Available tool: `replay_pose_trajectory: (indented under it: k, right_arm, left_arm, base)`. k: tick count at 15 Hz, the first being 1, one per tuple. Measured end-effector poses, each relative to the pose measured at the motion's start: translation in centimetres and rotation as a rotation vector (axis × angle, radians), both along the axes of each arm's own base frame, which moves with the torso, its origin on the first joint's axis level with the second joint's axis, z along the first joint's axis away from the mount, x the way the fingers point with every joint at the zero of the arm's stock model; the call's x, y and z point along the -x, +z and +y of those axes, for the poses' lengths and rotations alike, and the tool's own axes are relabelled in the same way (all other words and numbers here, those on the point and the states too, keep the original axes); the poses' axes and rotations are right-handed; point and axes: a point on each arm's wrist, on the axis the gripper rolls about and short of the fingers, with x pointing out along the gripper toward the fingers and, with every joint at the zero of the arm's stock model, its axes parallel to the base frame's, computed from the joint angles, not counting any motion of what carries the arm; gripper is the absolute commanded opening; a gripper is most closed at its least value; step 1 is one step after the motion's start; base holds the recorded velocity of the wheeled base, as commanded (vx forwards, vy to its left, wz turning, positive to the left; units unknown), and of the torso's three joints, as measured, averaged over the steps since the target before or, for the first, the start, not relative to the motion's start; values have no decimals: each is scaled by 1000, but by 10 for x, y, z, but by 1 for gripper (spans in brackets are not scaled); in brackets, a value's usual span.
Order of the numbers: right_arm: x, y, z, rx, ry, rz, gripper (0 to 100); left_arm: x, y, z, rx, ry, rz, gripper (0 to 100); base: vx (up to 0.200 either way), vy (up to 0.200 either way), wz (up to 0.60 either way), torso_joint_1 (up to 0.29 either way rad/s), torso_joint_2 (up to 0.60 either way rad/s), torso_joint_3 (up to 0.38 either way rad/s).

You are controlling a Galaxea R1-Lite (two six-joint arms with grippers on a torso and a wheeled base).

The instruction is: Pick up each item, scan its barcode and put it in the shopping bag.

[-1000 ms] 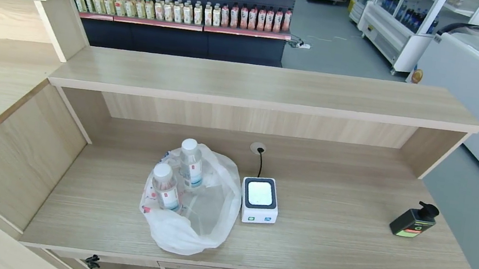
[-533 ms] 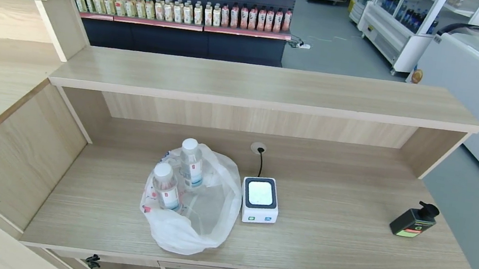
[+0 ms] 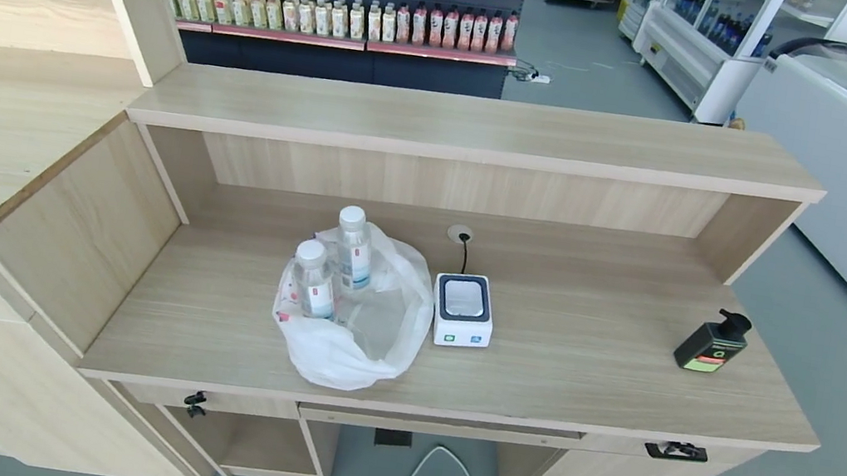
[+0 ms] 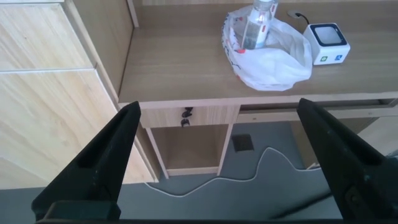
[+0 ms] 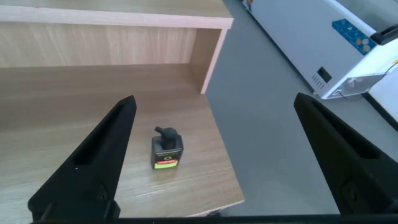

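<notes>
Checkout desk point(image 3: 579, 379) with one item left to scan. A dark pump bottle point(image 3: 710, 344) stands upright near the right edge of the desk, about halfway between its back and front, well apart from everything else. The shopping bag point(image 3: 345, 344) lies at the middle of the desk and reaches toward the front edge. Two clear bottles point(image 3: 314, 282) stand upright inside it. The scanner point(image 3: 461, 321) sits just beside the bag, on the side toward the pump bottle.

The left end effector point(image 4: 217, 109) is spread wide and empty, out in front of the desk's front edge. The right end effector point(image 5: 214, 102) is likewise spread wide and empty, roughly level with the pump bottle and well apart from it.

Handling, as judged: the pump bottle looks like stiff plastic with flat sides, moderately heavy if full, and smooth enough to slip. The squared body below the collar is probably the best place to grip, not the pump head, which may depress or turn. Where its barcode lies cannot be told. The bag is thin, limp film and will yield on contact.
</notes>
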Motion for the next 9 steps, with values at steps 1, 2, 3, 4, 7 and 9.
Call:
replay_pose_trajectory:
  k: [1,2,3,4,7,9]
  right_arm:
    - [-7,-4,-5,16,-14,-14,100]
    - [-13,-9,-10,30,-39,-26,100]
    - [-18,-16,-14,26,-83,-17,100]
    - [-22,-23,-15,12,-128,11,100]
    - [-29,-34,-14,-3,-190,55,100]
    - [-32,-33,-19,26,-215,57,100]
  left_arm:
    - [0,0,0,0,0,0,100]
    - [0,0,0,0,1,0,100]
    - [0,0,0,0,1,0,100]
    - [0,0,0,0,-1,0,100]
    - [0,0,0,0,-1,0,100]
    - [0,0,0,0,0,0,100]
  base:
    - [0,0,0,0,0,0]
    - [0,0,0,0,0,0]
    - [0,0,0,0,0,0]
    - [0,0,0,0,0,0]
    - [0,0,0,0,0,0]
    - [0,0,0,0,0,0]
